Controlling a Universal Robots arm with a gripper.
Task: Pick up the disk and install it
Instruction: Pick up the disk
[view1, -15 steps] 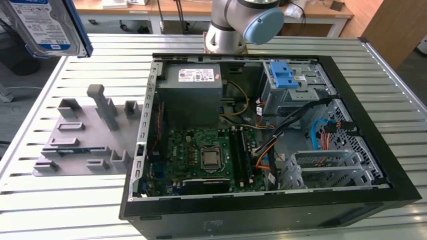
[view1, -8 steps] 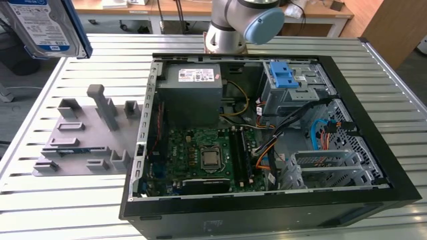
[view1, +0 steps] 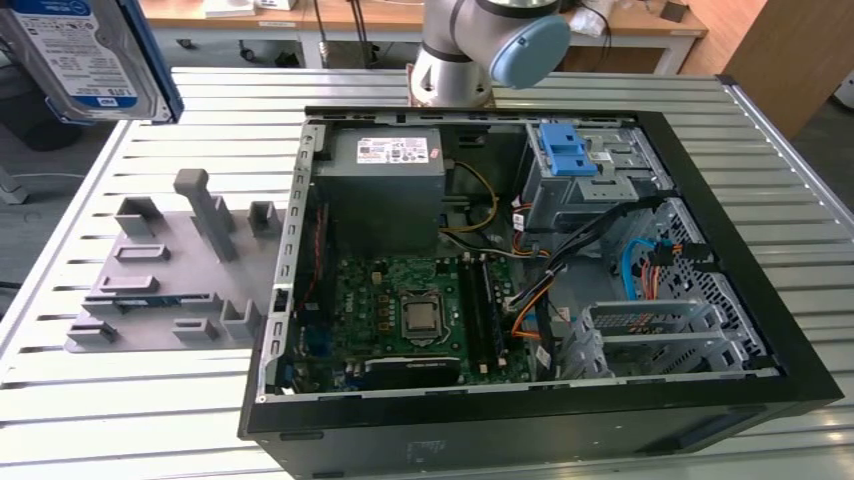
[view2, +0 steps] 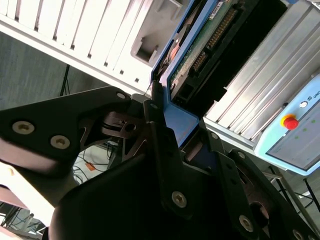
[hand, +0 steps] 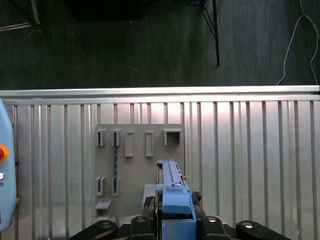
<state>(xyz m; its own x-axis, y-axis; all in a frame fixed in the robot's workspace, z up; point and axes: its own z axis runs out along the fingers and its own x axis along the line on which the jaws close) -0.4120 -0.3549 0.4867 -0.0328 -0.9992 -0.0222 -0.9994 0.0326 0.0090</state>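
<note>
The disk (view1: 80, 55), a silver hard drive with a blue-and-white label in a blue bracket, hangs high above the table at the exterior view's far left, well away from the open computer case (view1: 747, 330). In the first wrist view the disk (hand: 171, 186) stands edge-on over the grey holder (hand: 135, 165), with my gripper (hand: 175, 220) shut on its blue bracket. The second wrist view shows my gripper (view2: 176, 131) from close up, black fingers (view2: 160, 130) clamped on the bracket of the disk (view2: 200, 55), whose circuit-board side shows.
The grey slotted holder (view1: 174, 270) lies on the slatted metal table (view1: 134, 420) beside the case. Inside the case are a grey power-supply box (view1: 387, 175), a motherboard (view1: 400, 310), cables and a drive bay with a light-blue latch (view1: 567, 150). A pendant with a red button (view2: 290, 122) lies by the table.
</note>
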